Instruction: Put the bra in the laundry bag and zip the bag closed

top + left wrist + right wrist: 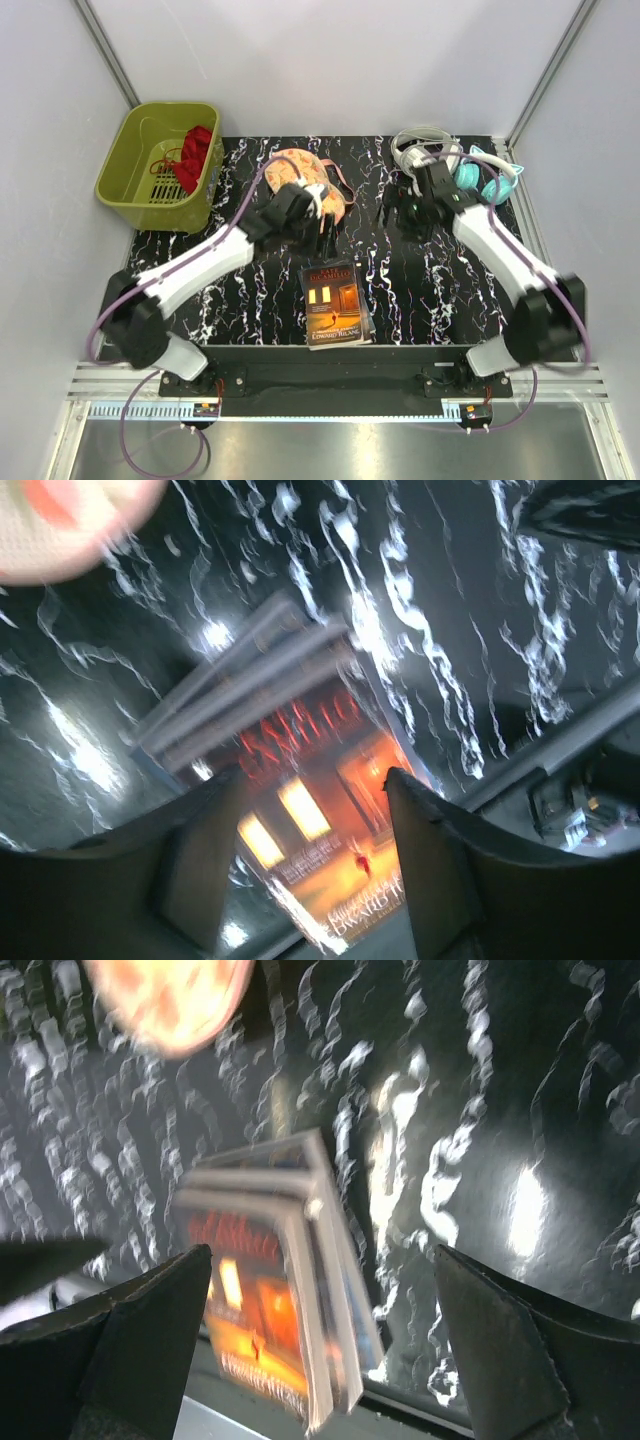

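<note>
The peach-pink printed bra lies at the back middle of the black marbled table, partly covered by my left arm. Whether the laundry bag's zip is shut cannot be told. The bra shows as a blurred peach patch in the left wrist view and in the right wrist view. My left gripper hangs open and empty just in front of the bra. My right gripper is wide open and empty, to the right of the bra.
A paperback book with an orange cover lies near the front middle, below both grippers. An olive-green basket holding a red cloth stands at the back left. White and teal headphones lie at the back right.
</note>
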You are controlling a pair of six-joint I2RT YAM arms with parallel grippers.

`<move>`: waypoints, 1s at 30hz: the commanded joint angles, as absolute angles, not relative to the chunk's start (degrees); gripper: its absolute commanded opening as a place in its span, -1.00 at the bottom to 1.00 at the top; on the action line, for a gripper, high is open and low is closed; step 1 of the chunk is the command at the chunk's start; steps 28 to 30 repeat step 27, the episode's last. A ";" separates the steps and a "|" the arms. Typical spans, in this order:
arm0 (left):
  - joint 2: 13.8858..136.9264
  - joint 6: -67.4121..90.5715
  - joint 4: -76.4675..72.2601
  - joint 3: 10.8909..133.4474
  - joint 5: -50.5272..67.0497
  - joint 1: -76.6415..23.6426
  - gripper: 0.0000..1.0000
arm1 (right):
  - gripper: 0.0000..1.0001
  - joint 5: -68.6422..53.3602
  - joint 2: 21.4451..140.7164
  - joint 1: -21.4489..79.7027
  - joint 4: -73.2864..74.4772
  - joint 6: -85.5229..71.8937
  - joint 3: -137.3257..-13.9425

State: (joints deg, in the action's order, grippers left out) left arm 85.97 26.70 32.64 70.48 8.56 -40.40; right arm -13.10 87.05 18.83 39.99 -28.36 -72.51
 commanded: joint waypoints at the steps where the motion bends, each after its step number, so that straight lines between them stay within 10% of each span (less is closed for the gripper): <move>1: 71.31 32.50 18.78 54.56 8.34 -41.22 0.33 | 0.99 -15.99 66.78 19.86 25.28 -31.54 -54.04; 18: -8.49 58.70 7.37 3.09 0.18 -41.22 0.65 | 0.99 -12.67 1.26 20.04 21.86 -67.84 -4.49; 30: -4.30 70.57 -13.88 -8.96 4.57 -41.31 0.68 | 0.99 -18.52 8.54 20.04 16.72 -72.33 -0.53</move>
